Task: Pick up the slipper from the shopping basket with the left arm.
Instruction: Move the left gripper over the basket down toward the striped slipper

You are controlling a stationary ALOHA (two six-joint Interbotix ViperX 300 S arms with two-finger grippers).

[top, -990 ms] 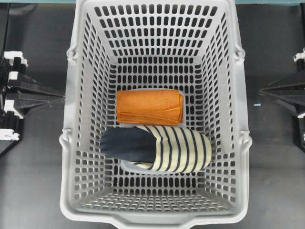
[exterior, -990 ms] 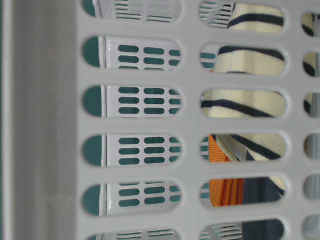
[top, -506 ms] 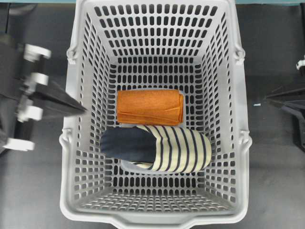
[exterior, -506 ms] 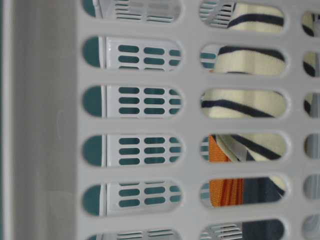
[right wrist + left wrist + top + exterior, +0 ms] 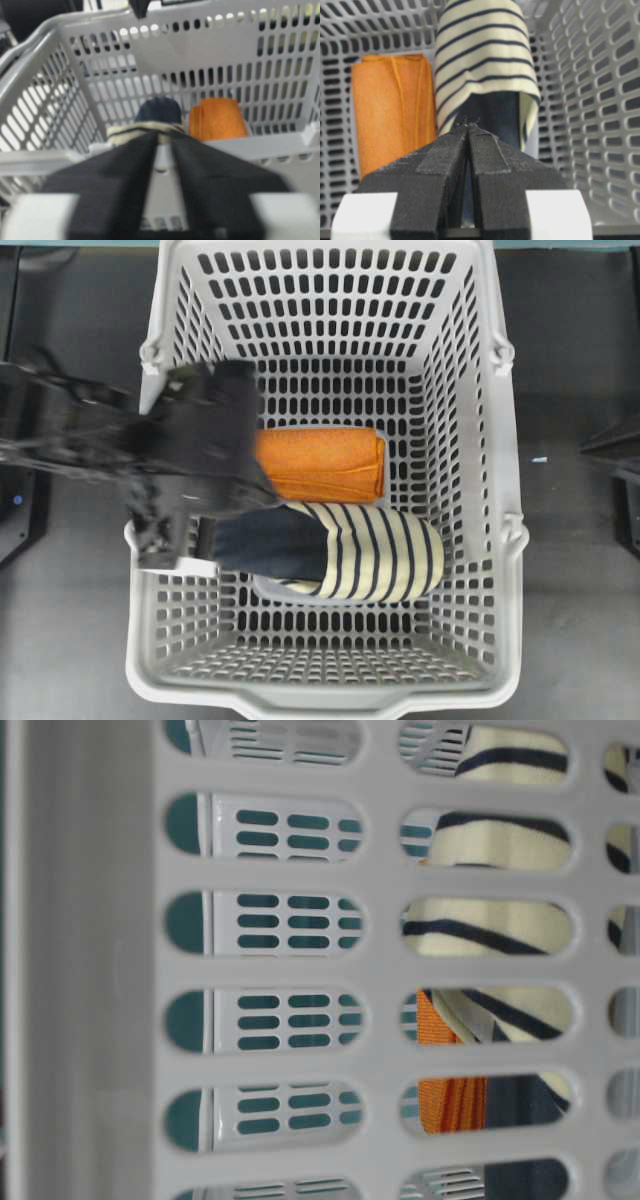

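The slipper (image 5: 345, 552) lies on the floor of the shopping basket (image 5: 515, 540), toward the near end in the overhead view, its cream striped toe pointing right and its dark navy insole open to the left. Just behind it, touching or almost touching along its long side, lies a folded orange cloth (image 5: 325, 463). Through the slots of the basket wall the table-level view shows the striped fabric (image 5: 485, 925) above a strip of the orange cloth (image 5: 445, 1095). The left arm (image 5: 110, 455) reaches in over the basket's left rim as a blurred dark mass, covering the left end of the cloth and the heel end of the slipper. Its wrist camera looks down the left fingers (image 5: 468, 131), which are pressed together at the tips with nothing between them, aimed at the slipper's (image 5: 485, 75) opening but not yet in contact with it; the orange cloth (image 5: 395, 110) sits to their left. The right arm (image 5: 615, 450) shows only at the right edge over the dark desk (image 5: 570, 640), outside the basket. Its right fingers (image 5: 164, 137) stand a narrow gap apart and grip nothing, pointing over the basket rim toward the slipper (image 5: 155, 117) and cloth (image 5: 217, 120).
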